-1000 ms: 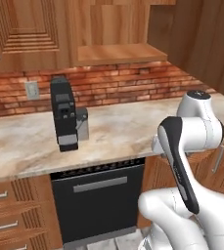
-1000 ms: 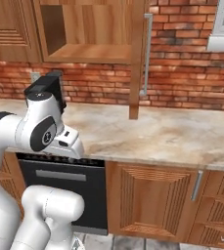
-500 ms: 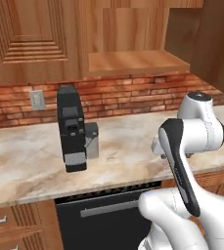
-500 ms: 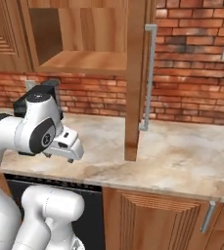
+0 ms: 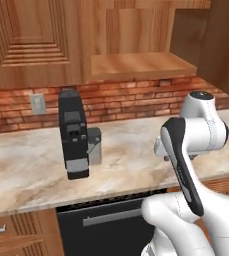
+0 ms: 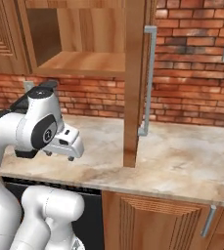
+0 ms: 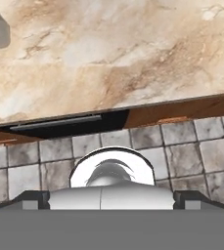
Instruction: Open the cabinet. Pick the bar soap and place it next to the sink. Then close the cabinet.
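Cabinet (image 6: pixel 79 44): warm-brown wood, mounted on red brick wall above veined marble counter (image 6: pixel 182 156), raised-panel door (image 6: pixel 134 83) swung open edge-on, long silver bar handle (image 6: pixel 148 80) vertical, plain shelf; gripper (image 6: pixel 67 146) spread wide, empty, low over counter edge.

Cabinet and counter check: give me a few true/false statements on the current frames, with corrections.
1. The cabinet door stands open. True.
2. The visible cabinet shelf holds a stack of plates. False: nothing shows on the part of the shelf in view.
3. A black coffee machine stands on the marble counter. True.
4. The gripper is clamped on the door's silver handle. False: it hangs over the counter, apart from the handle, holding nothing.
5. The wall behind the counter is white tile. False: it is red brick.
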Tool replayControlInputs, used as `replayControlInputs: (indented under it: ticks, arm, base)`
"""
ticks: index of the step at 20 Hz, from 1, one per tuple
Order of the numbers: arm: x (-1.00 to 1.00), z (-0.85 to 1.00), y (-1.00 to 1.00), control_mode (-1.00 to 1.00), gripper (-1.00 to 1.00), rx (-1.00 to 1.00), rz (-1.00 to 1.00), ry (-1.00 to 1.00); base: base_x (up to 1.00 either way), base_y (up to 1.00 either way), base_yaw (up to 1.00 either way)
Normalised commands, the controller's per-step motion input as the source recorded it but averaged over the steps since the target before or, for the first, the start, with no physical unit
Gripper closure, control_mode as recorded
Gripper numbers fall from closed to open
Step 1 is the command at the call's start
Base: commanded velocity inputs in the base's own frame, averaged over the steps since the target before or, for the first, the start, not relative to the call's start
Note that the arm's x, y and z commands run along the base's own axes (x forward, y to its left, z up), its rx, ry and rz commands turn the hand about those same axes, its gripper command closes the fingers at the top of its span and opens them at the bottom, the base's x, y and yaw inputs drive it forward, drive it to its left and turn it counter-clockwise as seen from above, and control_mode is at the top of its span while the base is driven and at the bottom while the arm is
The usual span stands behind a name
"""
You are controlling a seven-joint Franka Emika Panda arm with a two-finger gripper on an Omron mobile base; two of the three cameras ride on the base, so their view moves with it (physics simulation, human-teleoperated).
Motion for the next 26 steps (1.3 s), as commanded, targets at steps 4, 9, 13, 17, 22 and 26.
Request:
replayControlInputs:
  ticks: [4,9,13,17,22,26]
  arm:
    - [0.00,0.00,0.00,1.00,-1.00,0.00,0.00,0.00]
    - [0.00,0.00,0.00,1.00,-1.00,0.00,0.00,0.00]
    - [0.00,0.00,0.00,1.00,-1.00,0.00,0.00,0.00]
    - [0.00,0.00,0.00,1.00,-1.00,0.00,0.00,0.00]
    - [0.00,0.00,0.00,1.00,-1.00,0.00,0.00,0.00]
    - [0.00,0.00,0.00,1.00,-1.00,0.00,0.00,0.00]
  base:
    - [-0.29,0.13,0.01]
    - [0.21,0.47,0.02]
    - [0.00,0.17,0.00]
    - [-0.22,0.00,0.00]
    - [-0.15,-0.23,0.00]
    - [-0.59,0.00,0.00]
